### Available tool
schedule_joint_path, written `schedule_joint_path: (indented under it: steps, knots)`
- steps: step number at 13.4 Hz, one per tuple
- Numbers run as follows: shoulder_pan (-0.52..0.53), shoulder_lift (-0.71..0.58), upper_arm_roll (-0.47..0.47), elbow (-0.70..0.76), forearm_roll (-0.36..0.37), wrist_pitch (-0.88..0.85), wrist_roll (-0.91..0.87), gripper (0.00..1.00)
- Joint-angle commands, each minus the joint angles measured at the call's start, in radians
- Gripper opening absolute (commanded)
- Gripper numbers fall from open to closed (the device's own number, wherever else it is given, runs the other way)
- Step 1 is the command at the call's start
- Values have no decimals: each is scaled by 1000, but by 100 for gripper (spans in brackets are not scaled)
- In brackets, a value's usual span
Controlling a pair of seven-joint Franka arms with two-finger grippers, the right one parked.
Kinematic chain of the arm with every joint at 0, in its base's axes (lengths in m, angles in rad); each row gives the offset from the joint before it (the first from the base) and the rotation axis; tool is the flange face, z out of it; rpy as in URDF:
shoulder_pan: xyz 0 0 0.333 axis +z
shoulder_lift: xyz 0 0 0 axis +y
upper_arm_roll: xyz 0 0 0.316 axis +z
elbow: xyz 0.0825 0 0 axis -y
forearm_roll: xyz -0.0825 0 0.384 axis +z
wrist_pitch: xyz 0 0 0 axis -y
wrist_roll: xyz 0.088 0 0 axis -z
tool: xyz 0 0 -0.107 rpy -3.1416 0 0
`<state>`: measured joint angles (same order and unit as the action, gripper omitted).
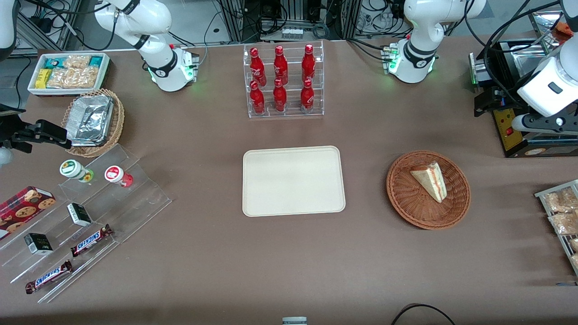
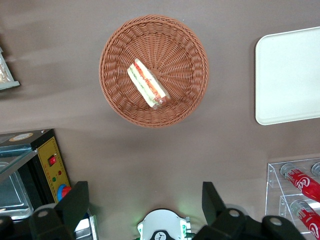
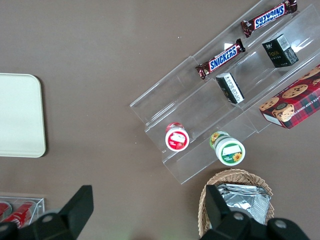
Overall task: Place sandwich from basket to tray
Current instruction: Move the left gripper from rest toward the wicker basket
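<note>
Tray (image 1: pixel 293 180) lies bare at mid-table; basket (image 1: pixel 428 189), toward the working arm's end, holds the sandwich (image 1: pixel 430 181) untouched. Tool (image 2: pixel 145 207) hangs high above the table beside the basket, jaws spread, gripping nothing. Judgement: nothing done; approach, grasp, transfer and release all remain

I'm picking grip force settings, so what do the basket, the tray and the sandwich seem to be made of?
The basket looks like woven wicker, reddish-brown, its ribbed weave plain to see. The tray seems moulded plastic or pulp, matte cream, smooth with a low rim; which one is unclear. The sandwich looks like soft white bread with orange-pink and green filling. The gripper is open, above the table beside the basket.
</note>
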<state>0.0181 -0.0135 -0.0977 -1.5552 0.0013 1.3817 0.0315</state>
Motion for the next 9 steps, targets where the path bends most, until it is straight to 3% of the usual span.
schedule_joint_path:
  steps: [1,9]
  knots:
    - [3,10,-4,23,-14,6,8,100]
    - [3,20,-4,-68,-4,97,10,100]
